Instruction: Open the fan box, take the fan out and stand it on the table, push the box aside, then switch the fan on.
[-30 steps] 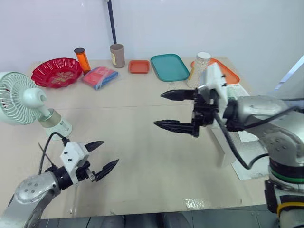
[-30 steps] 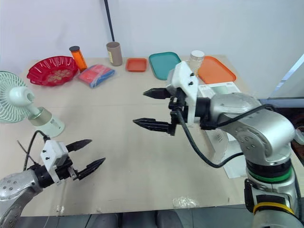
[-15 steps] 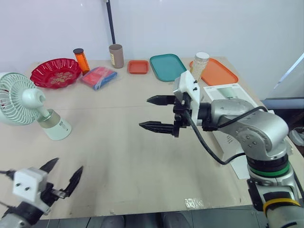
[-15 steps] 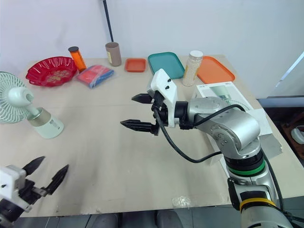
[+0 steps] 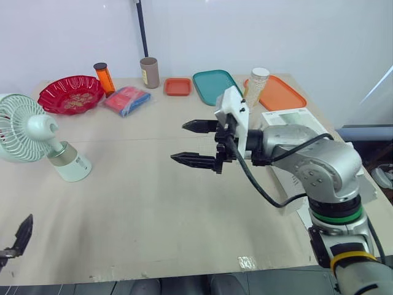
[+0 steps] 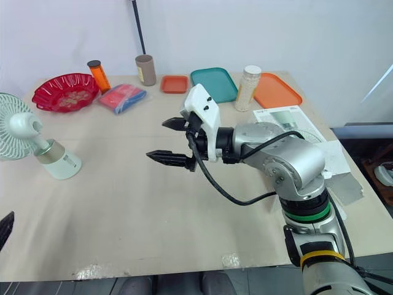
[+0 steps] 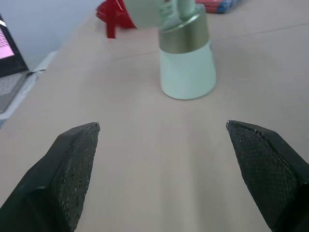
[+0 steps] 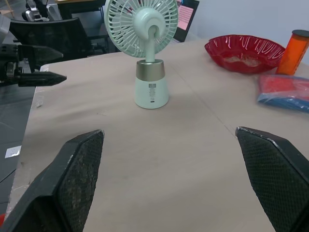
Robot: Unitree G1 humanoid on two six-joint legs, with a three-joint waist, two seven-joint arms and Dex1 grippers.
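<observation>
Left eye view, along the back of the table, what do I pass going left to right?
red bowl → orange bottle → red and blue packet → brown cup → small orange tray → teal tray → large orange tray

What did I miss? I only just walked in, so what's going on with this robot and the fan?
The fan is already out of its box and stands upright on the table, on the robot's left. The box lies on the right, by the right arm. The right gripper hovers open above the middle of the table, pointing towards the fan. The left gripper is open, low by the near edge. Neither holds anything.
</observation>
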